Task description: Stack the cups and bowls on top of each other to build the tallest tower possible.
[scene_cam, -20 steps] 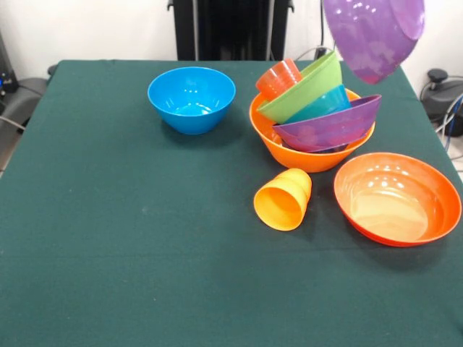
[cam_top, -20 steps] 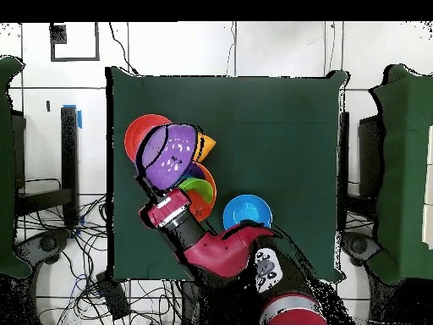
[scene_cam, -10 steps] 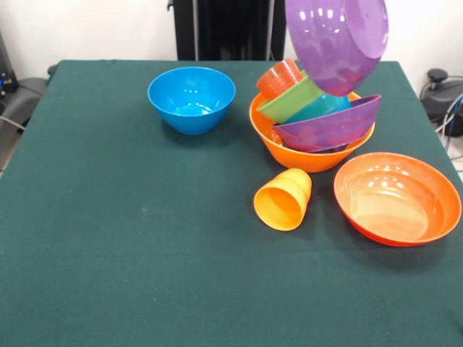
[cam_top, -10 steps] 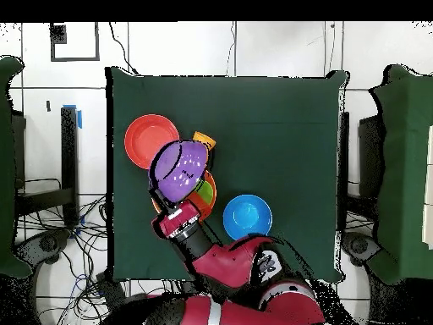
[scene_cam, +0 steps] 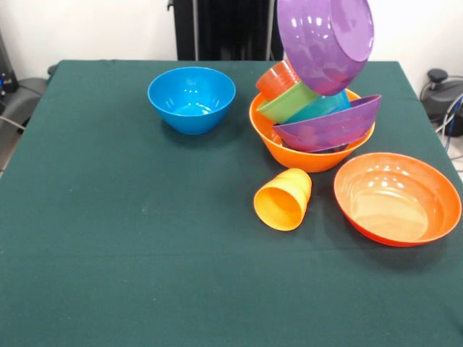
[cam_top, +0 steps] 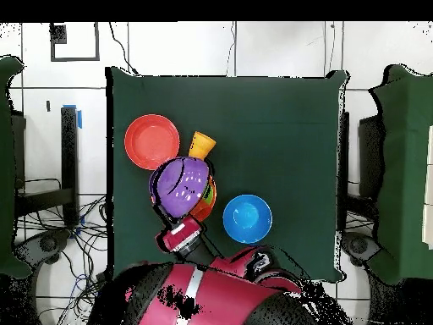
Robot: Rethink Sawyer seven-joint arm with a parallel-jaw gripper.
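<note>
Purple bowl (scene_cam: 325,40), grip on it unseen, has moved left over the tower (scene_cam: 312,123).

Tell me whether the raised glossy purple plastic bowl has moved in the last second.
Yes. In the front view the raised purple bowl shifted left, now over the big yellow-orange base bowl.

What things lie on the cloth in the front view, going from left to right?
Blue bowl → yellow cup → tower → red bowl.

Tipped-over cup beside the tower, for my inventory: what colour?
Yellow-orange cup, clearest in the front view.
</note>
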